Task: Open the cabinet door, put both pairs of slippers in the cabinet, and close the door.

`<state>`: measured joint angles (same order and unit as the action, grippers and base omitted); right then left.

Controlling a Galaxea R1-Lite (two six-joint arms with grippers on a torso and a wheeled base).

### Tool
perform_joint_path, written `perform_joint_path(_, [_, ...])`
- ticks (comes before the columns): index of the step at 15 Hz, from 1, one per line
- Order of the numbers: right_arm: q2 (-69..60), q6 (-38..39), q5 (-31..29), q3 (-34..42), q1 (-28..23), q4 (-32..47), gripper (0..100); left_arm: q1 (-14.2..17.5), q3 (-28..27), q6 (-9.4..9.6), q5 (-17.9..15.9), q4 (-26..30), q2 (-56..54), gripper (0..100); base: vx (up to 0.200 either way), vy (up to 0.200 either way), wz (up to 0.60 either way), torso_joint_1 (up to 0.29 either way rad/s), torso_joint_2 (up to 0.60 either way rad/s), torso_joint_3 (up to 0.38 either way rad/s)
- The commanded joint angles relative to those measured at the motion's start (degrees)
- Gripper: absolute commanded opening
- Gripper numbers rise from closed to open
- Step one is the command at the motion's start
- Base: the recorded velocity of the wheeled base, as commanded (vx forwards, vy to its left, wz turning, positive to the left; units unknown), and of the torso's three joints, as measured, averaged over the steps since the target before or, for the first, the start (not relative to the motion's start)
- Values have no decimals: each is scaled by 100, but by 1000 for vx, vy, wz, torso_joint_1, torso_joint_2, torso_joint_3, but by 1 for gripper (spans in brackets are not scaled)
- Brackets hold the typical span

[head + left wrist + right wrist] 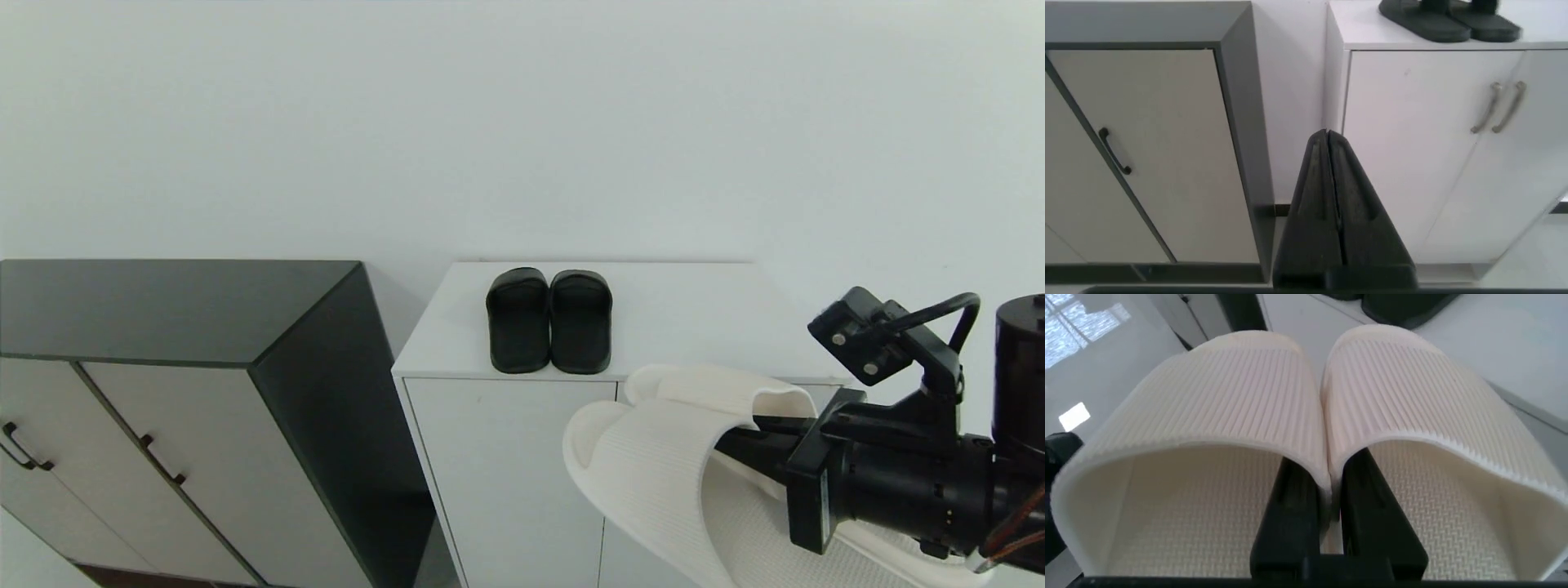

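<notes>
My right hand (1327,490): clamped on the white slippers (653,465), held up before the white cabinet (506,474).
My left hand (1333,204): fingers pressed together, holding nothing.
Left to do: cabinet doors (1413,147) are shut; black slippers (549,320) sit on its top; nothing stowed.

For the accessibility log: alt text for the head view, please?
The right gripper holds a pair of white slippers in front of a closed white cabinet. A pair of black slippers sits on top of it; a dark cabinet stands to its left.
</notes>
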<state>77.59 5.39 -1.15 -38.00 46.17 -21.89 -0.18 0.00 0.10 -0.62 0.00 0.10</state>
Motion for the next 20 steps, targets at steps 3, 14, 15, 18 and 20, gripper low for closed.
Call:
perform_joint_path(3, [-60, -29, 0, 56, -2, -8, 0, 1, 0, -1, 1, 0, -1, 0, 0, 0, 0, 0, 0, 0])
perform_joint_path(14, [-25, -38, 27, 144, 6, -8, 0, 1, 0, -54, 53, 0, -1, 0, 0, 0, 0, -78, 187, 108])
perform_joint_path(15, [-25, -55, 27, 161, 6, -8, 0, 1, 0, -27, -8, 0, -1, 0, 0, 0, 0, -227, 549, 320])
perform_joint_path(18, [-25, -135, 35, 188, 6, -8, 0, 1, 0, -36, -35, 0, -1, 100, 0, 0, 0, -219, 544, 318])
perform_joint_path(20, [-25, -135, 35, 223, 6, -8, 0, 1, 0, -27, -35, 0, -1, 100, 0, 0, 0, -200, 532, 317])
